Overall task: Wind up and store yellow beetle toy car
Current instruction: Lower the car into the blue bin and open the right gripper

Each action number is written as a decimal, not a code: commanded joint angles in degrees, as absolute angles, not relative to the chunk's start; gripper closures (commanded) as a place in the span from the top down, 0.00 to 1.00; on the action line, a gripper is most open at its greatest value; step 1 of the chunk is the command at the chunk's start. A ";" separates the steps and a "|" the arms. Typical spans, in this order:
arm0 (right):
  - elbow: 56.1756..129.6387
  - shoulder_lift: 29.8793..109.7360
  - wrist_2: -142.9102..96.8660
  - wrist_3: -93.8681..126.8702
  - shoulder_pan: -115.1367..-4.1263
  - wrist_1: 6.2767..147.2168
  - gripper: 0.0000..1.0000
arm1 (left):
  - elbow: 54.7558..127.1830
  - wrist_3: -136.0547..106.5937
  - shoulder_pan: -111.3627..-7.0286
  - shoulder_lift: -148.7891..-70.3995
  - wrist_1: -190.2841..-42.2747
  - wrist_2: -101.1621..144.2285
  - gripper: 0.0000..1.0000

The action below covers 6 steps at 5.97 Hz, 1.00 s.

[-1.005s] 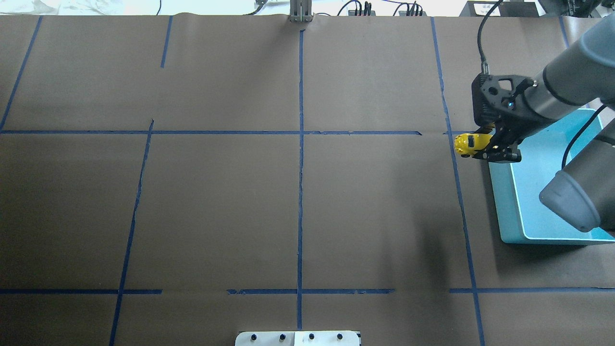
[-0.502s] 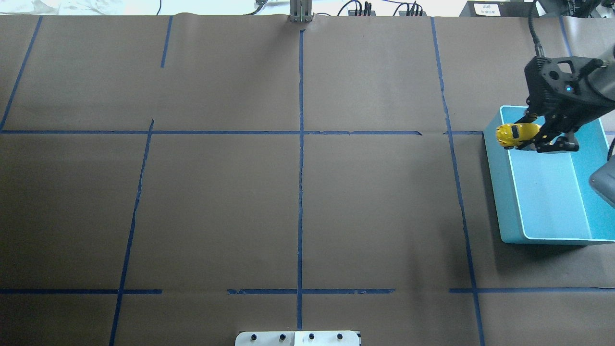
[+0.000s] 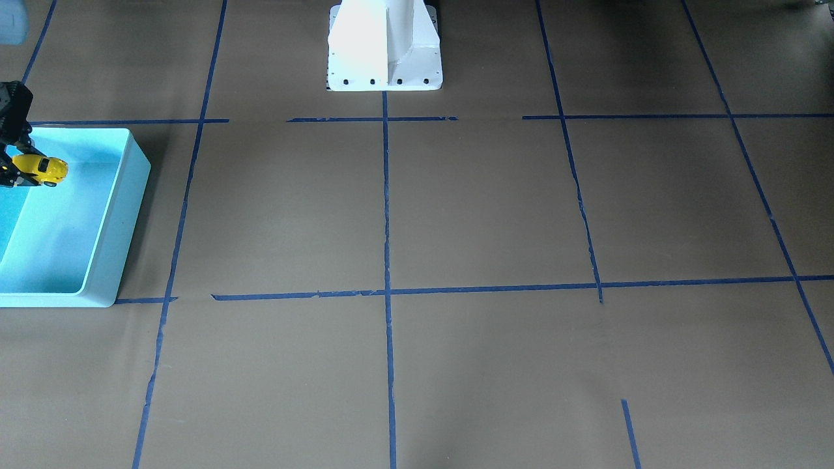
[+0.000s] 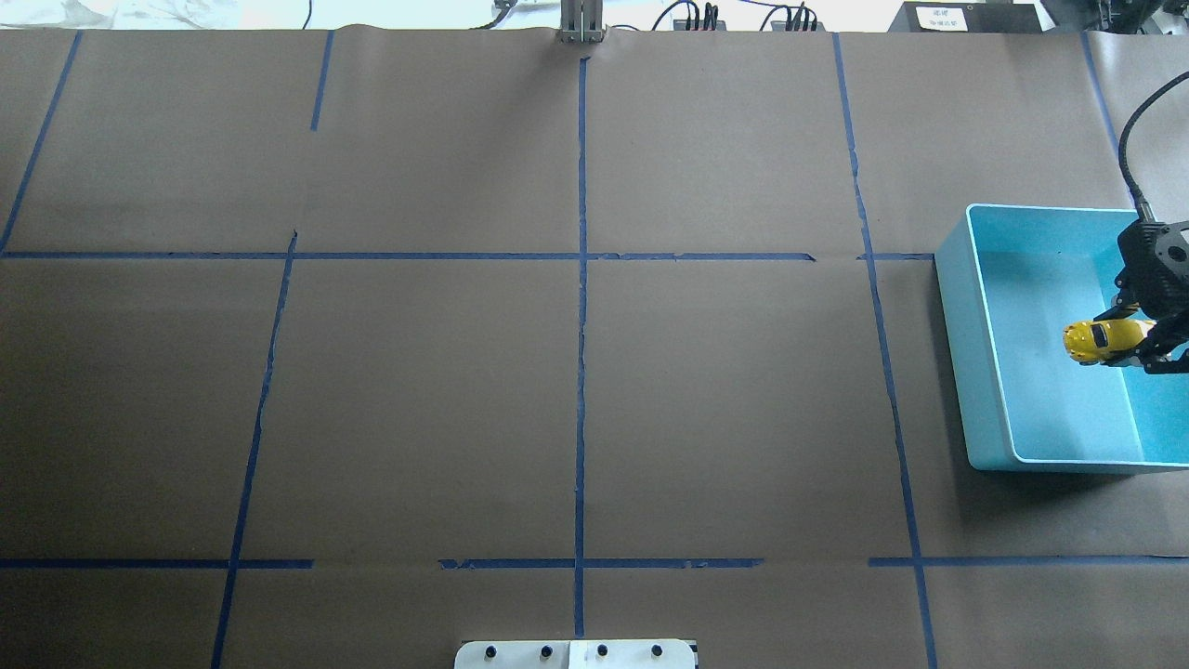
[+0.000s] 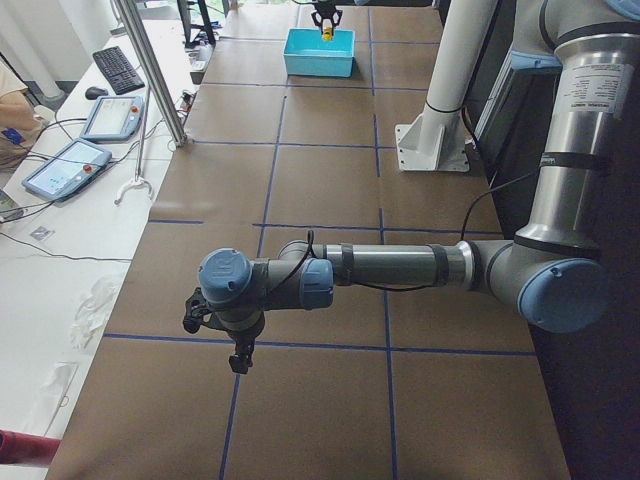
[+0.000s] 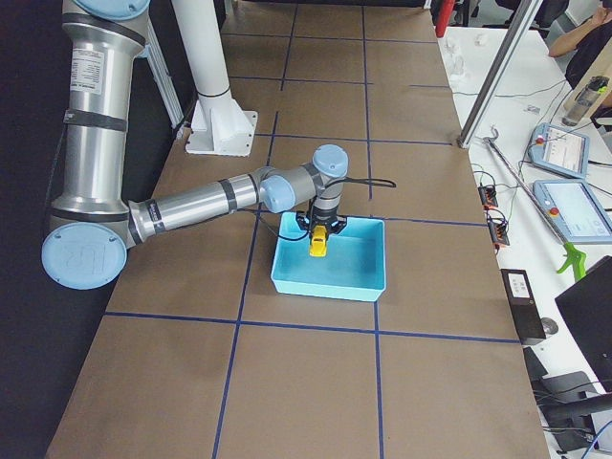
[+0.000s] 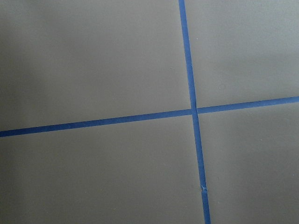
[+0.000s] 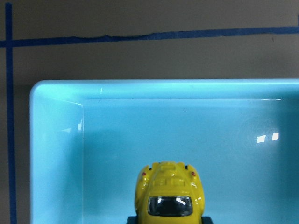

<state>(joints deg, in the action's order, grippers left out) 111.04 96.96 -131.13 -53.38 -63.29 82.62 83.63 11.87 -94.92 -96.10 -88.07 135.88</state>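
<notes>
The yellow beetle toy car [image 4: 1099,340] hangs above the inside of the light blue bin [image 4: 952,279], near its right side. My right gripper [image 4: 1135,342] is shut on the car's rear, with the nose pointing towards the table's middle. In the front-facing view the car [image 3: 42,169] sits over the bin [image 3: 124,215] at the left edge. The right wrist view looks down on the car's roof [image 8: 170,196] and the bin's floor and rim [image 8: 140,86]. My left gripper [image 5: 238,355] shows only in the exterior left view, low over the paper; I cannot tell whether it is open or shut.
Brown paper with blue tape lines [image 4: 581,279] covers the table. The white robot base [image 3: 384,45] stands at the near middle edge. The left wrist view shows only paper and a tape cross [image 7: 193,112]. Tablets and a keyboard lie on a side bench [image 5: 100,120].
My right gripper carried the car rightwards, from just outside the bin's left wall, past its far left corner, to above the bin's interior.
</notes>
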 commanded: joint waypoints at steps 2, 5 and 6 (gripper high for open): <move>100.40 93.43 -128.50 -48.71 -62.32 72.72 0.00 | 83.67 11.87 -94.92 -95.98 -88.07 135.79 1.00; 96.42 91.05 -125.96 -44.74 -56.53 66.72 0.01 | 83.67 11.87 -94.92 -95.98 -88.07 135.79 1.00; 96.50 91.05 -125.95 -43.52 -55.73 66.62 0.01 | 83.67 11.87 -94.92 -95.89 -88.07 135.79 1.00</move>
